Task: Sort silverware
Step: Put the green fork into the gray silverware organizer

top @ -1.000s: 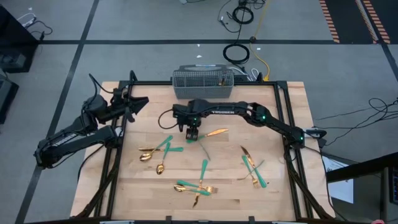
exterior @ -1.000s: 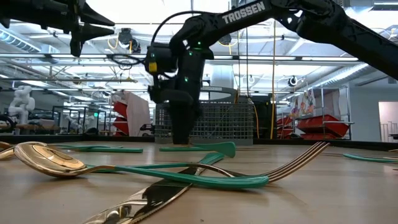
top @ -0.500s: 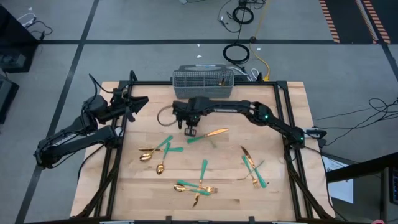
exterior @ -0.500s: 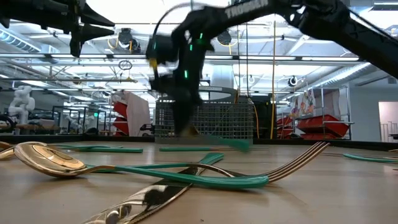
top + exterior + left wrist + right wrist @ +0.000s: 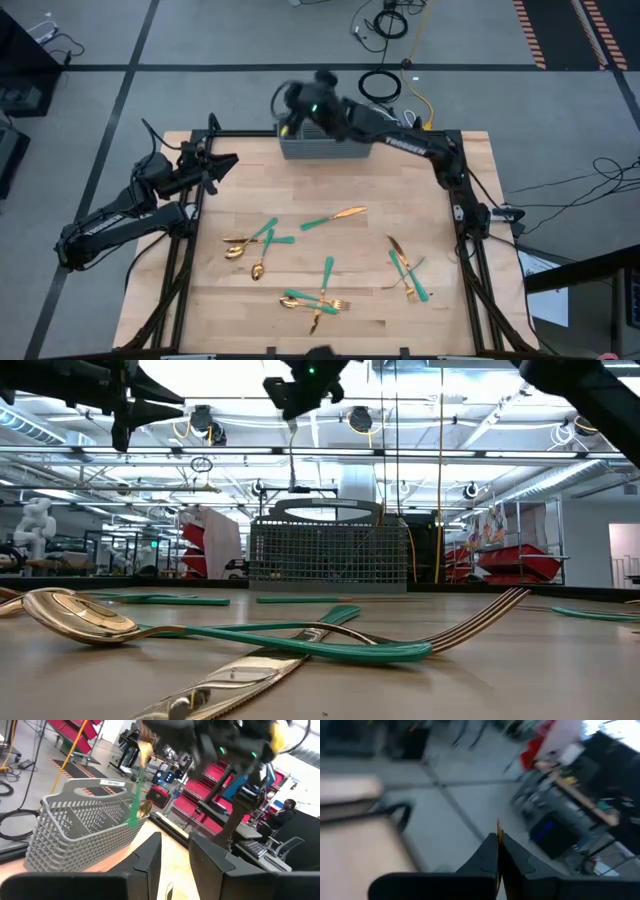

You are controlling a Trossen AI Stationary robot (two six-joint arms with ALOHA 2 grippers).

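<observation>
Several pieces of silverware with gold heads and teal handles lie flat on the wooden table (image 5: pixel 420 180): one at the middle (image 5: pixel 335 215), spoons (image 5: pixel 250 245) at the left, others near the front (image 5: pixel 318 300) and at the right (image 5: pixel 405 270). My right gripper (image 5: pixel 290 105) is high over the grey mesh basket (image 5: pixel 330 555) at the far edge, shut on one piece (image 5: pixel 135 802). My left gripper (image 5: pixel 228 161) waits open, raised at the table's far left. My right gripper pinches the piece's gold head end (image 5: pixel 498 827) between its two fingers, which point nearly sideways. The teal handle (image 5: pixel 134 810) hangs straight below the fingers, lifted clear, its lower end near the basket's rim (image 5: pixel 100 784).
A black frame (image 5: pixel 450 160) runs round the table. Cables (image 5: pixel 385 85) lie on the floor behind the basket. In the low view a spoon (image 5: pixel 80 615), a fork (image 5: pixel 480 615) and a knife (image 5: pixel 230 685) lie close to the camera.
My right gripper has shut on a piece at the table's middle, then risen and swung toward the far edge, over the basket. The piece has been lifted off the table and now hangs upright below the fingers. The piece beside it stays where it lay.
</observation>
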